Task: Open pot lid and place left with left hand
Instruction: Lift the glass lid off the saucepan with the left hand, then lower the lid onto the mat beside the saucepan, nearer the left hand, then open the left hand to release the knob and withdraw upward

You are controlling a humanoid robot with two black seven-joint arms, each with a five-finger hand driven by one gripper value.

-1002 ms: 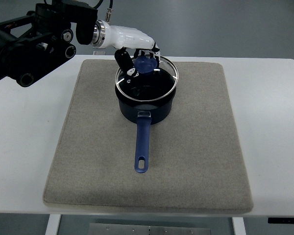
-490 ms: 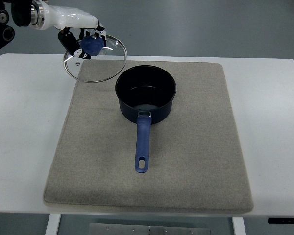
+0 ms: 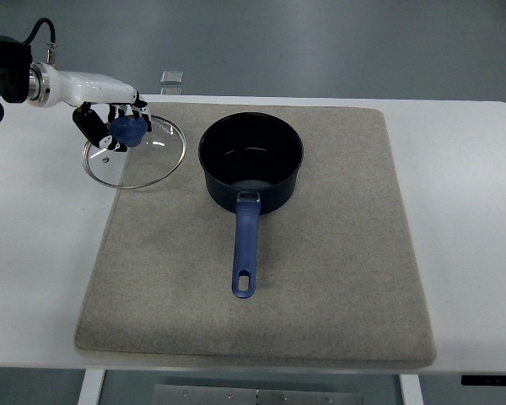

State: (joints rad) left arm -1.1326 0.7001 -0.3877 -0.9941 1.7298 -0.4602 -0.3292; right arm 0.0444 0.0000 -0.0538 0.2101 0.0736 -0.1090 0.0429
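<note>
Right now I see my left hand point(image 3: 111, 126) gripping the glass lid point(image 3: 135, 151) by its blue knob point(image 3: 127, 129), left of the pot point(image 3: 251, 164), straddling the mat point(image 3: 253, 278) edge, so releasing here could leave it rocking or sliding.

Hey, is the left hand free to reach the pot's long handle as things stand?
Probably not yet. The left hand is shut on the lid's knob, holding the glass lid left of the pot. Nothing blocks the handle itself.
</note>
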